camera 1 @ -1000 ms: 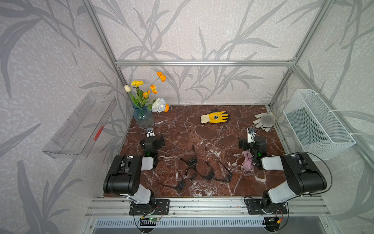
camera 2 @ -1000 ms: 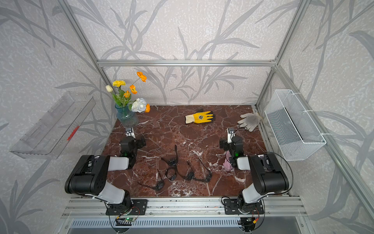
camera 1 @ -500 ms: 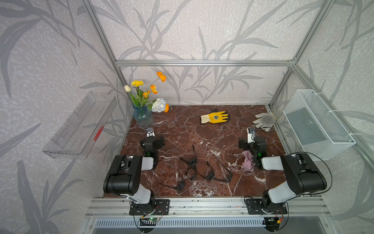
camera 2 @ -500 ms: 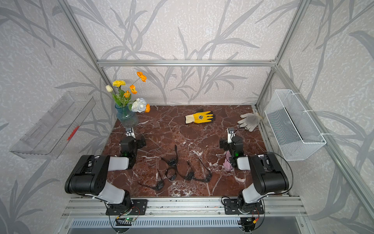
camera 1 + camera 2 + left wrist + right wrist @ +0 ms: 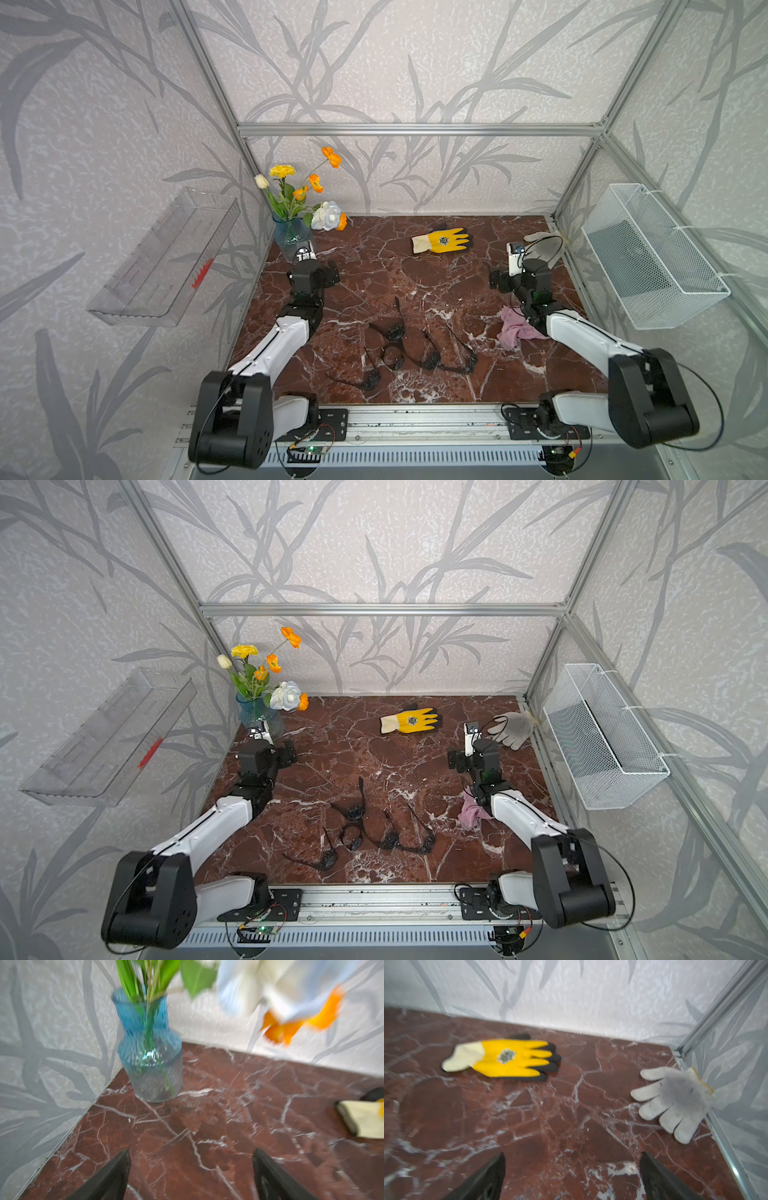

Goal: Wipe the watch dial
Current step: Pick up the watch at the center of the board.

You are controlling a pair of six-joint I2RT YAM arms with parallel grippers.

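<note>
A blue glass vase (image 5: 291,239) of flowers (image 5: 291,189) stands in the far left corner of the tabletop (image 5: 395,266). A yellow glove (image 5: 442,241) lies flat near the back wall, and a white glove (image 5: 675,1097) lies in the far right corner. A wire basket (image 5: 656,266) hangs on the right wall and a clear tray (image 5: 166,262) on the left.

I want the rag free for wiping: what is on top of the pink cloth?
The right arm crosses over the pink cloth, hiding one edge; contact cannot be told. Nothing else lies on the visible part.
</note>
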